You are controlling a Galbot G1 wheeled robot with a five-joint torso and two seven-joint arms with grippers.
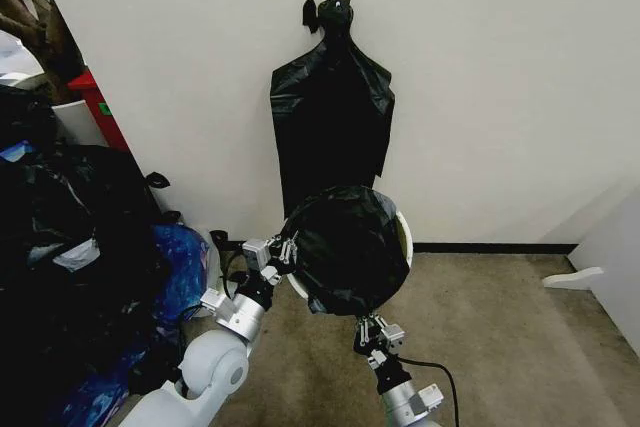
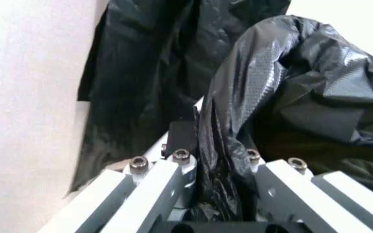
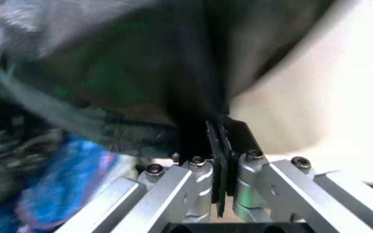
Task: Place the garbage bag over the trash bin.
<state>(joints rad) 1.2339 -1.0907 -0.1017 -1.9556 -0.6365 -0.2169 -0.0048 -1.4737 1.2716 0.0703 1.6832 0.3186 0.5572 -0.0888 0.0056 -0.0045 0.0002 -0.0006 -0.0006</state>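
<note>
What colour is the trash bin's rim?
Cream-white; the trash bin rim shows best in the head view.

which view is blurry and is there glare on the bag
Right wrist view: the garbage bag is smeared and soft, the right gripper sharper. Left wrist view: crisp, pale sheen on the bag's creases above the left gripper. Head view: even light, bag matte over the trash bin.
</note>
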